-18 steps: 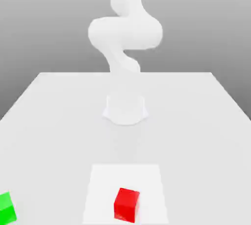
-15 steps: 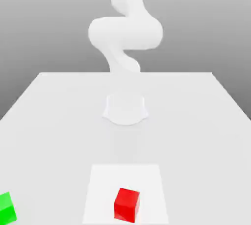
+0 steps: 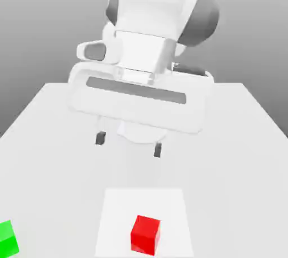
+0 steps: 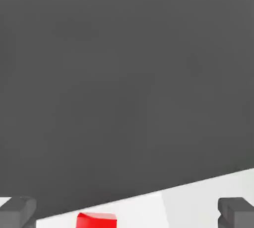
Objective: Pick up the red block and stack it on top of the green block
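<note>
The gripper point(image 3: 129, 144) hung wide open and empty, the red block point(image 3: 145, 234) well below and nearer the camera; descending without centring risked knocking it aside, away from the green block point(image 3: 8, 244).

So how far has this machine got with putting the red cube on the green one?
Barely started. Nothing is stacked: the small bright red cube sits on the white table, and the small bright green cube sits apart at the exterior view's left edge. In hand: the white arm's gripper hangs open above the table, holding nothing. Left: lowering over the red cube, gripping, lifting, carrying and placing it.
</note>
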